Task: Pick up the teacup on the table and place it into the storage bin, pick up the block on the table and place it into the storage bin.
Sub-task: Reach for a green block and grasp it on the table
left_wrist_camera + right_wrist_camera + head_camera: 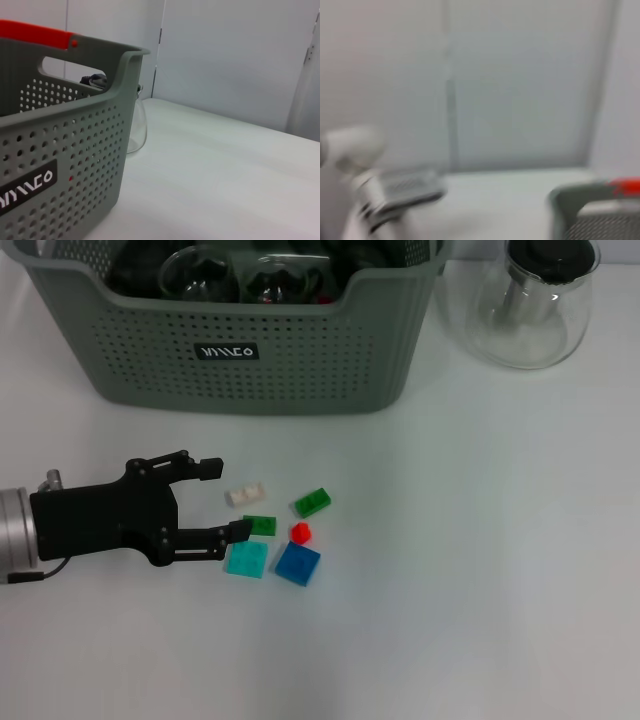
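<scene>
The left claw (225, 500) hovers spread wide by the tabletop's (480, 580) left edge, just beside the white block (245, 494) before the bin (260, 360), a light, stiff, slippery piece best pinched across its short sides.

grey-green perforated storage bin (250, 360); white, green, red, blue blocks (278, 530).

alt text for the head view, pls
The left gripper, fingers open, reaches toward a cluster of small blocks on the white table. Behind them stands the storage bin, holding glassware; a glass pot sits beside it.
</scene>
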Robot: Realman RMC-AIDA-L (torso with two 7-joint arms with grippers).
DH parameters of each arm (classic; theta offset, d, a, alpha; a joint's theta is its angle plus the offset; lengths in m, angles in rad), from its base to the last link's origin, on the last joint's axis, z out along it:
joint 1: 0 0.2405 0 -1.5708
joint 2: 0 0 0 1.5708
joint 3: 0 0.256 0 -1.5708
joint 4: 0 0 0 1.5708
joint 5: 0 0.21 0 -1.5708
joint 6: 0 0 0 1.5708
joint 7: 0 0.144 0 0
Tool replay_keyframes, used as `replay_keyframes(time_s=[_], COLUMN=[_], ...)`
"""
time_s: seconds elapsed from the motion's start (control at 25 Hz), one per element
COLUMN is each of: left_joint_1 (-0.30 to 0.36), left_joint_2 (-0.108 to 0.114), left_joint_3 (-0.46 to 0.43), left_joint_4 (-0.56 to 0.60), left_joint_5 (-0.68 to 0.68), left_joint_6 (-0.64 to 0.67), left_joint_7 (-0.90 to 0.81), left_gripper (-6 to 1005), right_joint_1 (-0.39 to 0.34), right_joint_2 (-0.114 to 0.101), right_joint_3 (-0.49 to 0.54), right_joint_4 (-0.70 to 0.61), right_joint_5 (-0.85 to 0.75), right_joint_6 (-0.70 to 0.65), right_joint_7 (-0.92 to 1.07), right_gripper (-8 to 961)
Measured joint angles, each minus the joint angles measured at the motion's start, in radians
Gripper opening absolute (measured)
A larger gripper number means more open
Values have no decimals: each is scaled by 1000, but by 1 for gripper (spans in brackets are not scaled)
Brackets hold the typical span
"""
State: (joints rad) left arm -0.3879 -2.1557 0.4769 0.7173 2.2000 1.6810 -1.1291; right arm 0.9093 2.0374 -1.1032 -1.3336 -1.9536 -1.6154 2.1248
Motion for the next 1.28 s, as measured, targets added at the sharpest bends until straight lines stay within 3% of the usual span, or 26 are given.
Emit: replay_keyframes(time_s=[0.2,0.32,0.44,0.64,0.96,1.28], left_joint_1=[-2,-4,-4,-5,-6,-5], left_joint_2=[2,2,2,2,0,-3], left_joint_3=[0,0,0,0,0,0], left_joint_4=[0,1,1,-1,-5,-7], left_joint_5=[1,1,-1,-4,-4,-6], left_joint_6=[0,0,0,-2,-8,-9], left_joint_7=[0,0,-1,-1,-2,-1], left_gripper=[874,874,874,874,875,875], right_joint_1=[-28,-19,7,99,221,224], right_joint_2=[-8,4,23,63,75,83], right_joint_3=[-17,-55,-110,-215,-497,-704], right_joint_4=[31,75,136,331,624,681], right_joint_5=[-88,-199,-318,-482,-425,-297], right_joint_6=[-191,-259,-244,-96,262,464], right_joint_7=[-65,-89,-92,-92,-79,-69], right_gripper=[915,915,916,916,916,917])
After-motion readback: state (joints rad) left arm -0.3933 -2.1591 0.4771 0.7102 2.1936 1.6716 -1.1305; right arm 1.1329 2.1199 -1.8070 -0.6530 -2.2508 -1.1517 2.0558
